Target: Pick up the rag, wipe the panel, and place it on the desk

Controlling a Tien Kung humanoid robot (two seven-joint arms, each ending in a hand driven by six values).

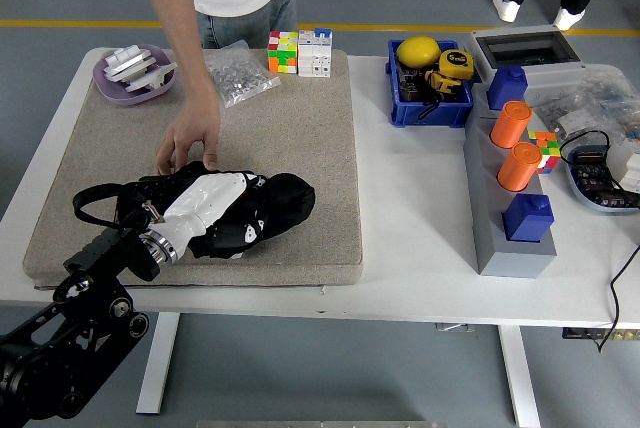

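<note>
Wiping looks like the step underway: the left hand (205,210) lies pressed flat on the black rag (270,210), fingers together, pinning it over a dark panel (165,188) on the beige mat (300,128), near the table's (420,238) front edge. Just behind, a person's hand (188,148) steadies the panel's far side. Next it probably needs a few more strokes, then set the rag down on bare desk.

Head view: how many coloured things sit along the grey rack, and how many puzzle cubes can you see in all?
Orange cylinders: 2
Blue blocks: 2
Puzzle cubes: 3
Total: 7
</note>
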